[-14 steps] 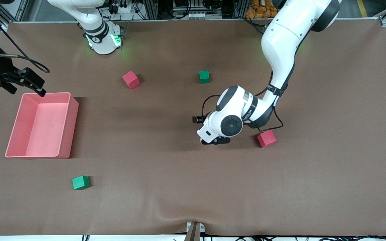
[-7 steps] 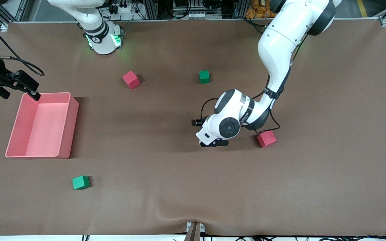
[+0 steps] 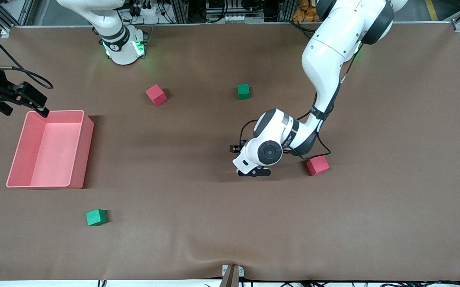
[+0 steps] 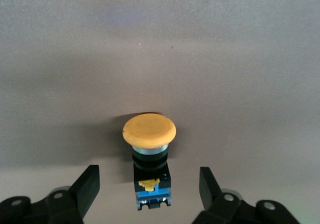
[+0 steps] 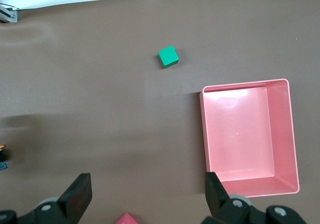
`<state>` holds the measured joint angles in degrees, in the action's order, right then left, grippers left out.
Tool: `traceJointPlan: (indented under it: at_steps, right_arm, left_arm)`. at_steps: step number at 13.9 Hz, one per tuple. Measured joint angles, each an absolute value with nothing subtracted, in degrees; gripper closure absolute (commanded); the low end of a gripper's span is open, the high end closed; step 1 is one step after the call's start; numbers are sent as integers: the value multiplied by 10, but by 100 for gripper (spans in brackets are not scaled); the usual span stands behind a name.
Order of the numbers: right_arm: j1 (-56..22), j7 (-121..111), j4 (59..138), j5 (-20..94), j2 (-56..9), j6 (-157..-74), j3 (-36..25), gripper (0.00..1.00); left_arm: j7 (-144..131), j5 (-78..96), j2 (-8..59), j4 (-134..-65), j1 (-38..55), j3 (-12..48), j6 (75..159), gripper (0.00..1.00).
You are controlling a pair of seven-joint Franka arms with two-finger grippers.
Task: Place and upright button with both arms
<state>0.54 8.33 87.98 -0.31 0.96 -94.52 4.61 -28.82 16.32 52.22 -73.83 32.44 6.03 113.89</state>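
The button (image 4: 150,132) lies on its side on the brown table, orange cap pointing away from the left wrist camera, with its black-and-blue body (image 4: 152,186) between the fingers. My left gripper (image 4: 149,183) is down at the table around it, open, one finger on each side with a gap to the body. In the front view the left hand (image 3: 254,172) covers the button. My right gripper (image 3: 34,104) hangs open and empty over the corner of the pink bin (image 3: 54,112) at the right arm's end of the table. It appears in its own view as right gripper (image 5: 147,194).
A red cube (image 3: 317,165) sits right beside the left hand, toward the left arm's end. A second red cube (image 3: 156,95) and a green cube (image 3: 243,91) lie nearer the bases. Another green cube (image 3: 96,217) lies nearer the front camera than the bin.
The left hand has sunk lower over the button and its fingers have drawn in a little. The right gripper has shifted slightly outward past the bin's corner.
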Motion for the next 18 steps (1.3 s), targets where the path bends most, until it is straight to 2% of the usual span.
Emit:
traceJointPlan:
  at_steps: [4, 12, 18]
  right_arm:
    - [6, 56, 879, -9, 10, -931, 45, 0]
    - [7, 51, 879, -9, 10, -929, 44, 0]
    - [7, 50, 877, -10, 10, -918, 44, 0]
  left_arm:
    - [-288, 163, 525, -738, 327, 60, 1135, 29]
    - [-288, 163, 525, -738, 329, 59, 1125, 44]
    - [-288, 163, 525, -738, 329, 59, 1124, 73]
